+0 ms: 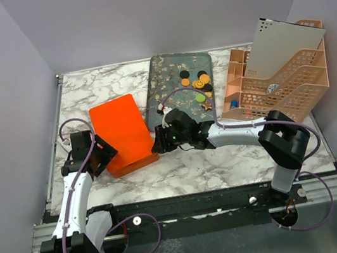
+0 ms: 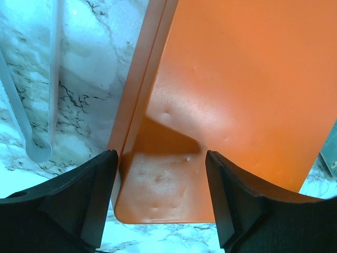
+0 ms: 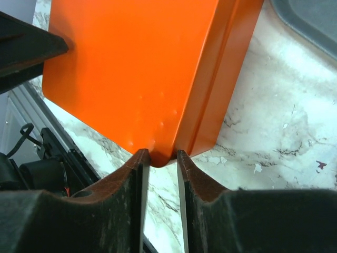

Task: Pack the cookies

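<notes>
The cookies [image 1: 199, 83] lie on a dark floral tray [image 1: 165, 82] at the back middle: several orange discs, a few black [image 1: 184, 74], one green [image 1: 200, 98] and a brown star [image 1: 207, 105]. An orange flat box [image 1: 121, 134] lies left of the tray, its lid [image 3: 131, 68] lifted at a slant over the base [image 3: 226, 79]. My right gripper [image 1: 157, 146] is shut on the lid's near right corner [image 3: 160, 155]. My left gripper [image 1: 105, 154] is open, its fingers on either side of the lid's near left corner [image 2: 158, 195], not touching it.
A peach mesh desk organizer [image 1: 277, 83] stands at the back right with a grey-white dotted board [image 1: 284, 44] leaning in it and a small blue object [image 1: 234, 104] at its foot. Grey walls close in the marble table [image 1: 225, 162] on three sides.
</notes>
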{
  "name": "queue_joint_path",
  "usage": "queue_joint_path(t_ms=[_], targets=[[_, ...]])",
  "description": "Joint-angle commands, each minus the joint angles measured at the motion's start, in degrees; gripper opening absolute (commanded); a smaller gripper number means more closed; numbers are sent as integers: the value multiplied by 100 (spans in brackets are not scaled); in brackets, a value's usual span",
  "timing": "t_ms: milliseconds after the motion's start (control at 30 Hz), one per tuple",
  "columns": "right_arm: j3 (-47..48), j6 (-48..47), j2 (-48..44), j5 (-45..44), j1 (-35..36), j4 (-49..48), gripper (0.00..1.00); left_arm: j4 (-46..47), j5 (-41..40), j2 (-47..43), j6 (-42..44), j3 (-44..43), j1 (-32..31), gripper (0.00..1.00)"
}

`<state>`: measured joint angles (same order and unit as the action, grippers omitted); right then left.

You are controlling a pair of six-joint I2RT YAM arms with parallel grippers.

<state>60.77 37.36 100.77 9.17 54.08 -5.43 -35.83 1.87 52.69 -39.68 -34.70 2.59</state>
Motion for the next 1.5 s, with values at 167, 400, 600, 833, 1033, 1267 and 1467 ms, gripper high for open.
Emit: queue_joint_path(t_ms=[167, 400, 600, 833, 1033, 1267, 1467], targets=[[-357, 78, 77, -222, 168, 215, 29, 230, 380, -88, -388, 286, -56, 68], [-626, 59, 237, -660, 212, 449, 25, 392, 490, -148, -699, 590, -147, 61], [-909, 139, 253, -1108, 208, 709, 22, 551, 736, -160, -849, 728, -479, 57], [-945, 17, -187, -1376, 207, 833, 21, 447, 689, -465, -886, 630, -742, 58], [-960, 60, -648, -1107, 208, 596, 25, 142, -125, -456, -390, 53, -742, 79], [-720, -118, -1063, -1205, 208, 374, 40, 357, -1369, 135, 49, -756, -734, 89], [-516, -374, -1205, -1523, 203, 290, 48, 953, -1839, 1166, 280, -1507, -494, 87]])
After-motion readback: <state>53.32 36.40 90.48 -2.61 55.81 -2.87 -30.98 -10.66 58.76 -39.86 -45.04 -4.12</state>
